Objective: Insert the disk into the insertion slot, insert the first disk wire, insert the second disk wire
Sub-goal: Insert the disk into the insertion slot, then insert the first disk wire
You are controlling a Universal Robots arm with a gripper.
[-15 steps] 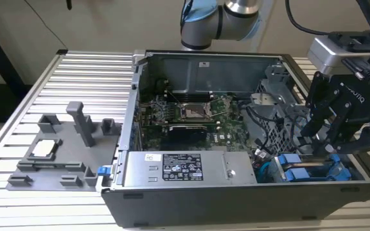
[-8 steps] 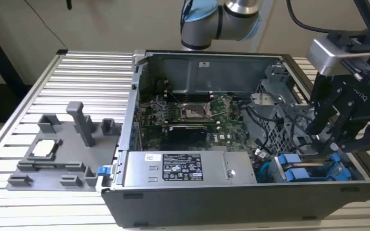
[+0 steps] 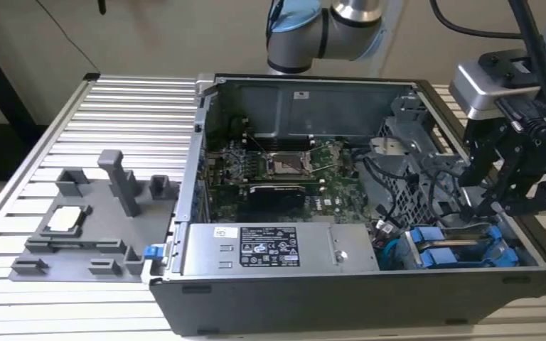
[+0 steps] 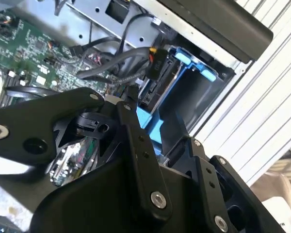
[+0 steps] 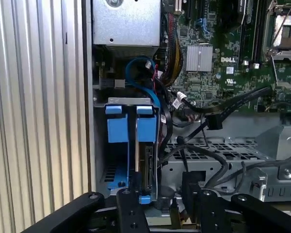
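The disk (image 5: 148,167) stands on edge in its blue carrier (image 5: 146,127) inside the insertion slot (image 5: 100,145), at the case's front corner on the exterior view's right (image 3: 455,250). A second blue carrier (image 5: 117,128) sits beside it. My black gripper (image 3: 506,207) hangs just above this bay, open, its fingers (image 5: 130,209) beside the bay's far end with nothing between them. A loose black wire with a black plug (image 5: 214,121) lies over the perforated cage, apart from the disk. In the second wrist view a plug with orange on it (image 4: 155,60) hangs near the blue carrier (image 4: 194,65).
The open computer case (image 3: 349,302) lies on a ribbed aluminium table (image 3: 111,106). Inside are the green motherboard (image 3: 283,167), a grey power supply (image 3: 264,249) and the grey perforated cage (image 5: 223,145) with black cable loops. A grey fixture plate (image 3: 83,227) lies on the exterior view's left.
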